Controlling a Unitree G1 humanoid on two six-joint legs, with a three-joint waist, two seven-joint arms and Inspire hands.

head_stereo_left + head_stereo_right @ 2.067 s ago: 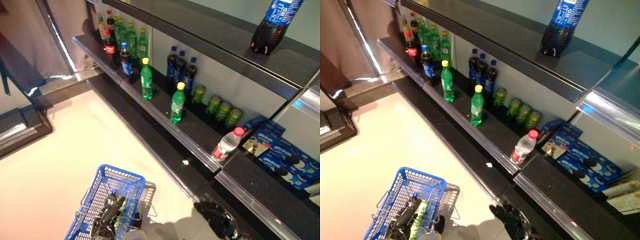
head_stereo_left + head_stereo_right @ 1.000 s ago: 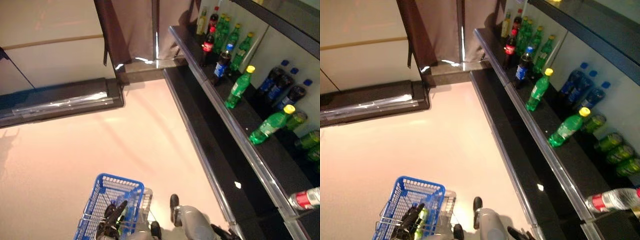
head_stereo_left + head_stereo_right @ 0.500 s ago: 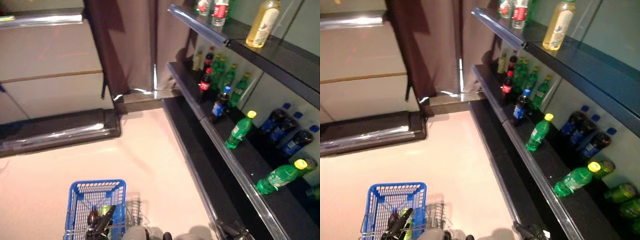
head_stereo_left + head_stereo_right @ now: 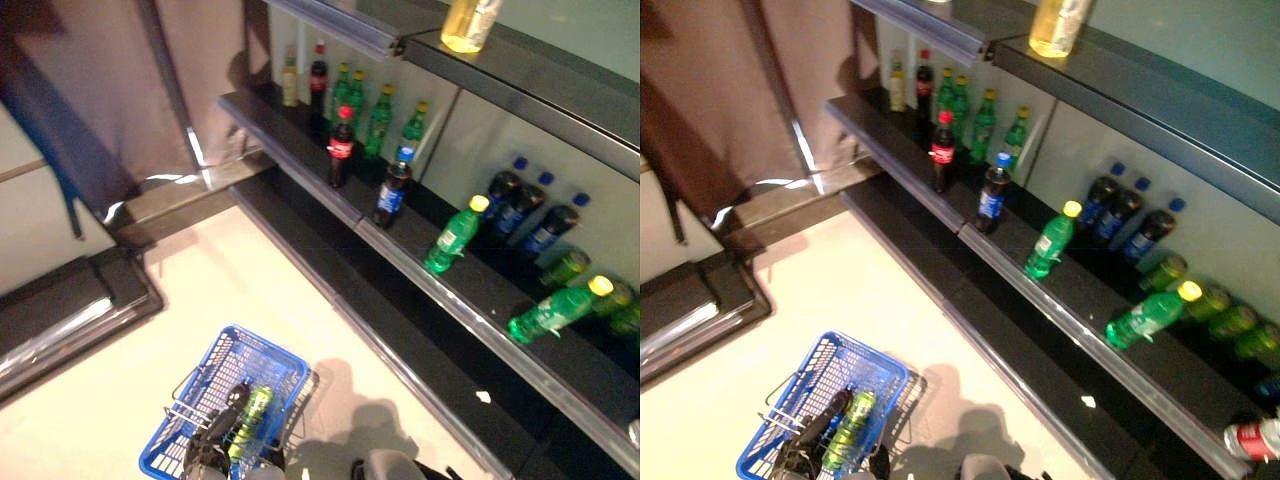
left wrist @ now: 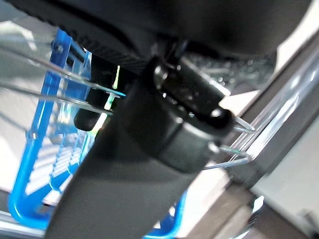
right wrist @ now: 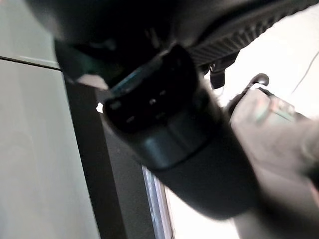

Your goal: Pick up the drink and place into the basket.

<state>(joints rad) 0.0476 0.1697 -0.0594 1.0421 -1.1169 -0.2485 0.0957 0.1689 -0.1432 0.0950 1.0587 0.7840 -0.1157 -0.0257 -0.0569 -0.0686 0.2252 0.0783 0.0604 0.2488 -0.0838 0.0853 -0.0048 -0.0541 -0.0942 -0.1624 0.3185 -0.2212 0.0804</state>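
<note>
The blue basket (image 4: 262, 366) hangs low at the left in front of me. My left hand (image 4: 213, 436) is shut on its thin wire handles (image 5: 233, 151); its thumb (image 5: 169, 119) crosses them in the left wrist view. A green drink (image 4: 852, 424) lies inside the basket. On the middle shelf (image 4: 470, 300) stand a red-labelled cola bottle (image 4: 341, 148), a blue-labelled cola bottle (image 4: 391, 190) and green bottles with yellow caps (image 4: 452, 235). My right hand (image 6: 169, 134) shows as a dark bulk beside the shelf front, with no drink seen at it.
More green bottles (image 4: 380, 112) and dark bottles with blue caps (image 4: 525, 205) stand at the back of the shelf, green cans (image 4: 1230, 325) further right. A yellow bottle (image 4: 468, 20) stands on the upper shelf. A low black ledge (image 4: 420, 370) runs below. A brown curtain (image 4: 130, 90) hangs at the left.
The whole picture has shifted, so the camera has turned and now shows more of the shelf. The blue basket still hangs from my left hand with the green drink in it.
</note>
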